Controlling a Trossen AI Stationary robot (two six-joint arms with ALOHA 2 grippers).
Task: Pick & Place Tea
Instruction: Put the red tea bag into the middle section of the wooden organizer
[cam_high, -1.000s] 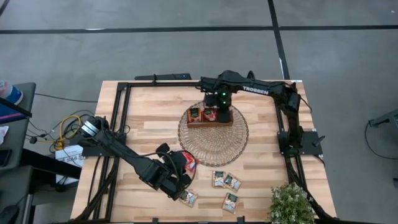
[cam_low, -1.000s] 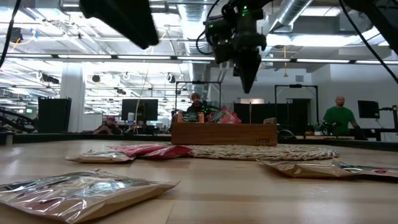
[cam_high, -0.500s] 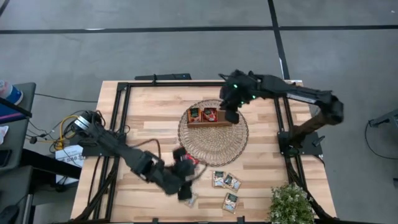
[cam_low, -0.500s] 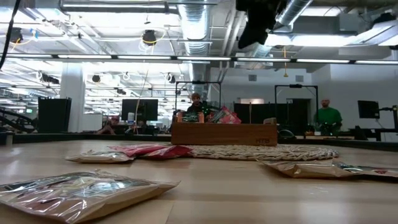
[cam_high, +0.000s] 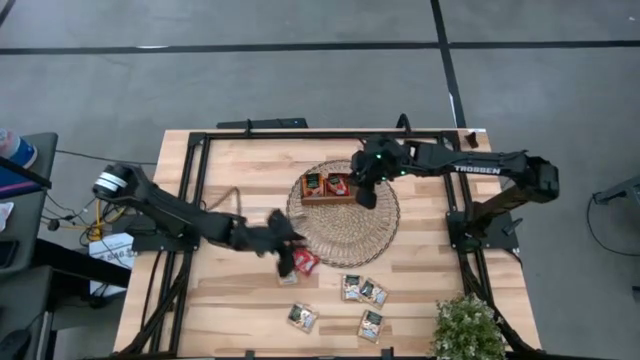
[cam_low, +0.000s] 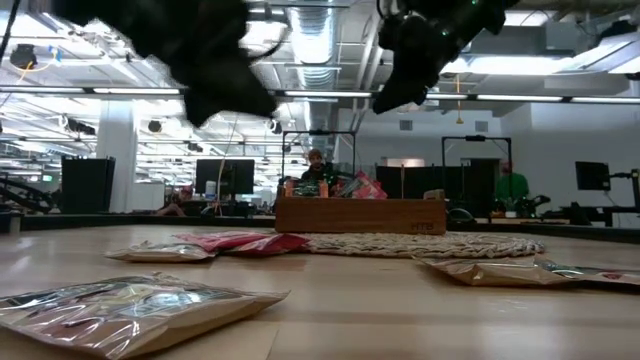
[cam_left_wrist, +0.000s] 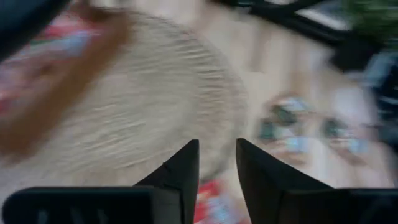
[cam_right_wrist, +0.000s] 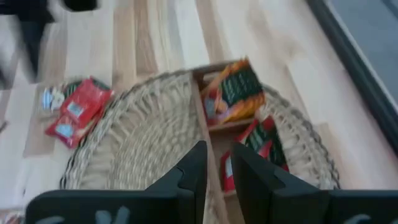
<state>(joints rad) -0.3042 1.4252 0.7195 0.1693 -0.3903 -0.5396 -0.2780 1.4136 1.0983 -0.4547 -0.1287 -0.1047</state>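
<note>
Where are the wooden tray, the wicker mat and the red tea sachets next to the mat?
wooden tray (cam_high: 338, 197): high view, on its near wall.
wicker mat (cam_high: 345, 232): high view, on bare weave below the tray.
red tea sachets (cam_high: 305, 261): high view, on the middle of the red packets at the mat's edge.

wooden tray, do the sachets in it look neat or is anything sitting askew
Not quite neat. In the wooden tray on the wicker mat, the sachets lean at angles and poke above the rim instead of lying flat. The rest lie scattered on the table, red ones overlapping at the mat's edge.
</note>
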